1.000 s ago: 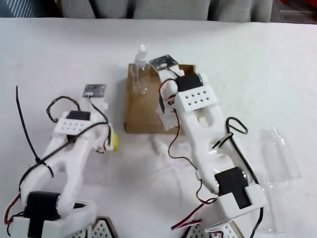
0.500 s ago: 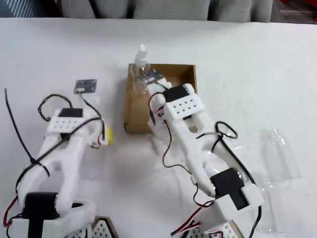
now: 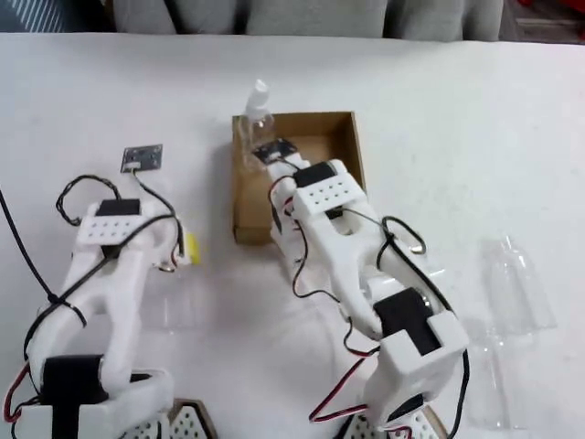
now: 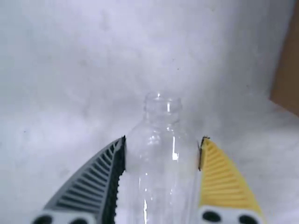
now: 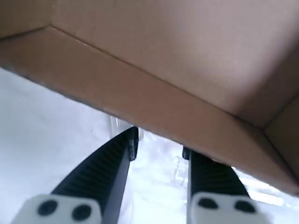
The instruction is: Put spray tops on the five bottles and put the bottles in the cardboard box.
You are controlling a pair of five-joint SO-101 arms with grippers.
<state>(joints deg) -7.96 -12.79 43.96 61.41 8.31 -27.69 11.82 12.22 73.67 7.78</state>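
Observation:
A clear bottle [image 4: 161, 158] with no top sits between the grey and yellow fingers of my left gripper [image 4: 161, 142], which is shut on it, left of the cardboard box [image 3: 343, 146]. In the box's far left corner stands one bottle with a white spray top [image 3: 259, 114]. My right gripper [image 5: 159, 144] hangs at the box's near wall [image 5: 154, 100], black fingers apart, with something pale and clear [image 5: 178, 171] on the table between them. In the high view the right arm [image 3: 334, 206] covers the box's near half.
Clear bottles without tops [image 3: 516, 283] lie on the white table at the right. Cables loop off both arms. The table's far right part is bare white surface [image 3: 110, 91].
My right arm has drawn back from over the box's far part to its near wall. The left arm has shifted a little left and away with its bottle.

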